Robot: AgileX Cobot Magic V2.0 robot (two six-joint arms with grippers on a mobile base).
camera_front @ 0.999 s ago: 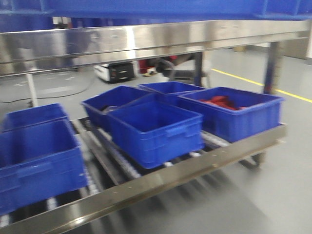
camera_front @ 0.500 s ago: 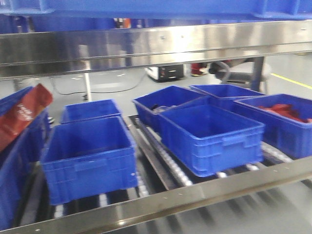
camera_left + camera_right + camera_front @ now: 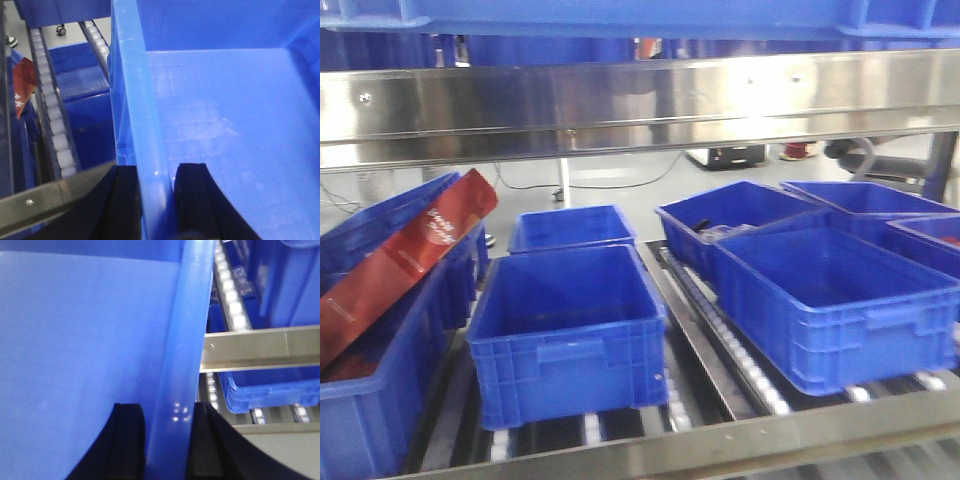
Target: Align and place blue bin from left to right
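Gripping the blue bin [image 3: 225, 110] by its thick opposite rims above the roller rack [image 3: 745, 365], my left pincer [image 3: 157, 172] and right pincer [image 3: 167, 412] each pinch a wall; I judge it stiff, empty, light, slightly slick.

In my front view the blue bin [image 3: 620, 12] shows only as a strip at 12 o'clock; the top edge cuts off the rest. At 9 o'clock a side bin [image 3: 370, 420] runs off the left edge, and the print on the red packet [image 3: 410, 255] leaning in it is too small for me to read. At 3 o'clock another bin [image 3: 940, 255] is clipped by the right edge. I cannot identify the small dark bits [image 3: 705, 226] in the rear bin [image 3: 760, 205]. In the wrist views the bottom edge cuts off the left gripper [image 3: 157, 172] and the right gripper [image 3: 169, 412], each with fingers pressed against either side of the blue bin's rim. The bin's walls run out of frame.
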